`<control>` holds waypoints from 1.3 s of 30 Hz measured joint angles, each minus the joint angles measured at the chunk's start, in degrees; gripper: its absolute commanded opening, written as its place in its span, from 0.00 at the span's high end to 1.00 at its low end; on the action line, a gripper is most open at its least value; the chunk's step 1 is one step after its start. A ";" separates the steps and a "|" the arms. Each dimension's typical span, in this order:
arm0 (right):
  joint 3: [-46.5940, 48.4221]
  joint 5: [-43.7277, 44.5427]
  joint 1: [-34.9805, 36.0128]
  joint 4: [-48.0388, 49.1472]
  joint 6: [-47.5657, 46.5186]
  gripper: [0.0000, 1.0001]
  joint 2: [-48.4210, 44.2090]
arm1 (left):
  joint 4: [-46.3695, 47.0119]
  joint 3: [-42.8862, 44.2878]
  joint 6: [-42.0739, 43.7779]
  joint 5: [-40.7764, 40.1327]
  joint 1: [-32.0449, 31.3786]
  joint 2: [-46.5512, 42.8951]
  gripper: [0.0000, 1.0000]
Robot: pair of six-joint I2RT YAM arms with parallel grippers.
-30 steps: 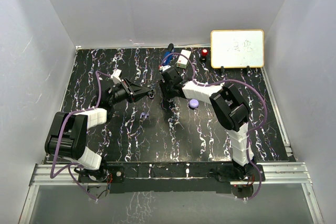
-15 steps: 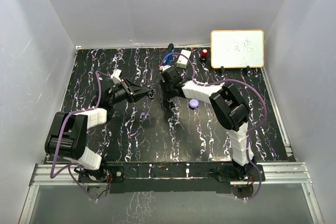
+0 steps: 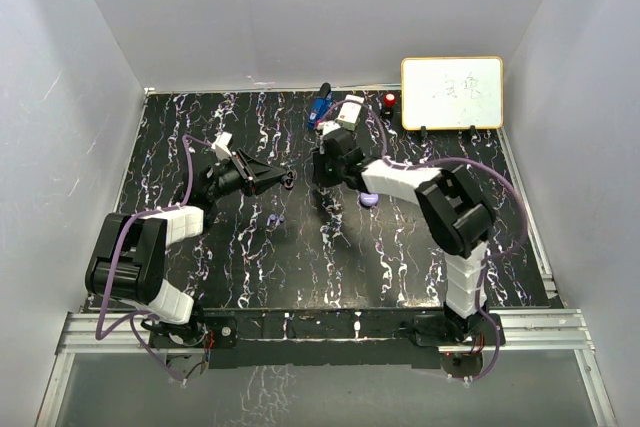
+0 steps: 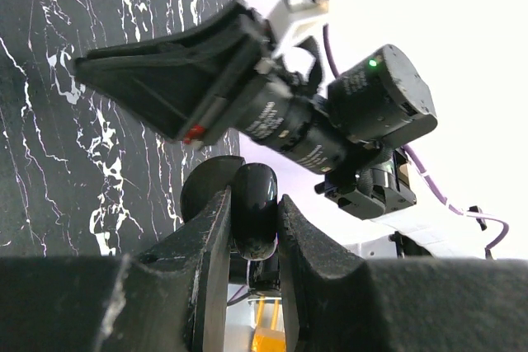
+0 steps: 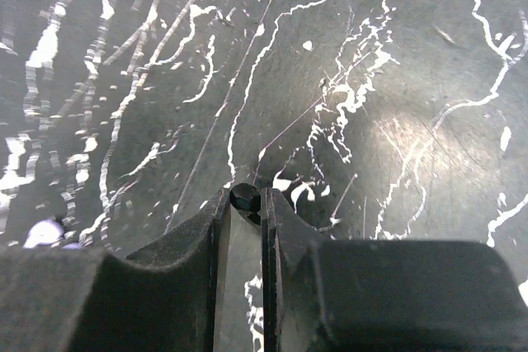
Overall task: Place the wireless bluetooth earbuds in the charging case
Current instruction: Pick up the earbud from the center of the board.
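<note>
Right wrist view shows our right gripper [image 5: 246,204] nipped almost shut on a tiny black plastic earbud [image 5: 244,196], pinched at the very fingertips low over the black, white-veined marble-pattern counter [image 5: 396,80]. Opposite it, our left gripper [image 4: 256,197] is clamped on a glossy black round charging case [image 4: 254,218], held out sideways toward the right arm [image 4: 375,105]. We judge this is so the bud can be carried to the case rather than the reverse. Whether the case lid stands open we cannot tell. From above, a pale lilac pair of earbuds [image 3: 277,217] lies loose on the counter at six o'clock of the left gripper. A lilac round case [image 3: 367,199] sits at three o'clock of them, and both apparently await their turn. Seating so small a bud will call for a careful line-up.
</note>
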 measured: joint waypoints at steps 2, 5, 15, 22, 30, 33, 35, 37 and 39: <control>-4.22 -2.84 -1.49 3.87 1.95 0.93 -3.69 | 0.00 0.02 0.09 0.20 0.00 0.09 1.00; -8.94 -6.40 -4.39 10.12 4.90 0.93 -8.90 | 0.02 0.42 0.17 0.63 -0.20 0.87 1.00; -21.90 -12.76 -7.87 30.71 11.04 0.93 -22.77 | 1.97 3.45 -0.48 1.31 -3.74 5.55 1.00; -28.15 -17.53 -8.92 42.58 16.26 0.94 -24.74 | 4.42 5.16 -1.95 1.44 -5.73 7.72 1.00; -32.94 -21.00 -9.33 56.06 21.57 0.95 -24.68 | 6.64 6.69 -3.32 1.60 -6.49 8.39 1.00; -33.22 -22.10 -9.40 60.72 22.97 0.97 -24.17 | 7.32 6.78 -3.74 1.66 -6.69 8.70 1.00; -33.79 -22.23 -9.42 63.67 23.43 0.98 -23.80 | 7.80 7.02 -4.04 1.77 -6.71 9.11 1.00; -34.62 -22.40 -9.44 66.01 23.89 0.99 -23.45 | 8.33 7.23 -4.70 1.84 -6.71 9.60 1.00; -35.47 -22.60 -9.44 68.91 24.33 1.00 -22.45 | 9.55 7.56 -5.49 2.08 -6.71 10.27 1.00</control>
